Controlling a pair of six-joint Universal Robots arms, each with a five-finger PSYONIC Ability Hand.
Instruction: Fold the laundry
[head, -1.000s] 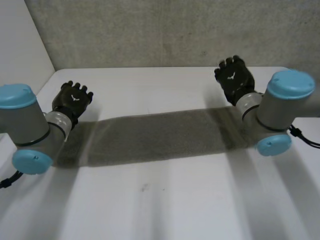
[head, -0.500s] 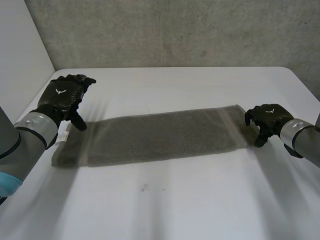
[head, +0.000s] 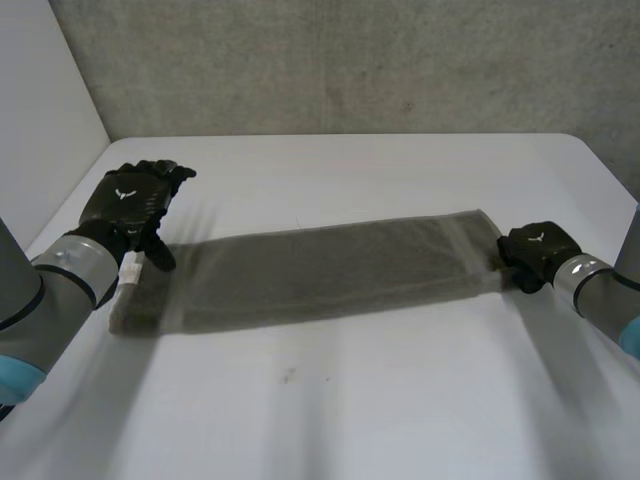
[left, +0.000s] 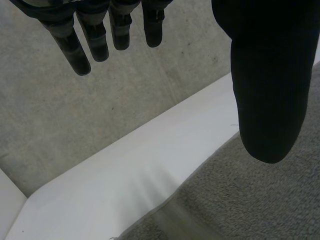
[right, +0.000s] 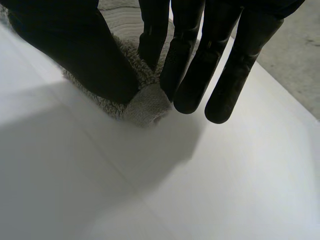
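We see the grey towel (head: 320, 270) lying flat as one long strip across the middle of the white tabletop (head: 350, 400). At its right end, our right hand (head: 537, 250) pinches the near corner of the cloth between thumb and fingers, as our right wrist view shows. At the left end, our left hand (head: 128, 200) hovers above the towel with straight, spread fingers, holding nothing. Its thumb hangs over the cloth beside a small white label (head: 131, 268).
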